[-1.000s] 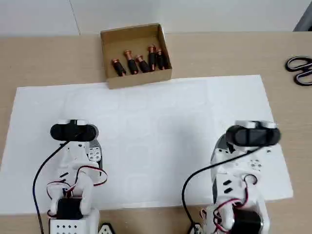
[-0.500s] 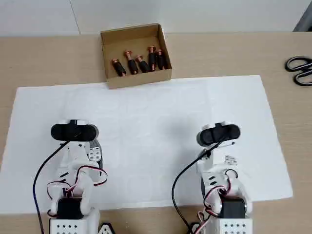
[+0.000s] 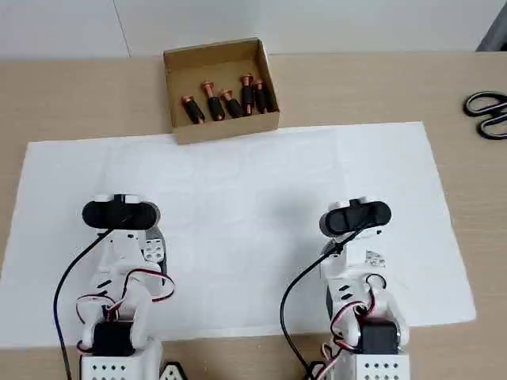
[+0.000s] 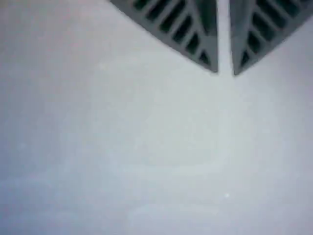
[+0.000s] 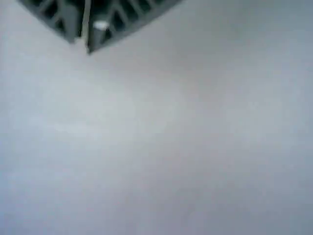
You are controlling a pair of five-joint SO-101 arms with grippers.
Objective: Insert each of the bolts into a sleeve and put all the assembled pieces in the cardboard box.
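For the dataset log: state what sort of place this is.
Probably a lab or workshop bench: a wooden table under a white sheet, a cardboard box of assembled bolts, scissors at the edge.

assembled pieces (image 3: 215,104) in cardboard box (image 3: 230,127) | cardboard box behind paper sheet (image 3: 253,182)

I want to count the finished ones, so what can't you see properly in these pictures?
- Assembled pieces in the cardboard box, high view: too small and bunched together to count surely.
- Scissors, high view: cut off by the right edge.
- Left gripper, left wrist view: mostly cut off by the frame edge.
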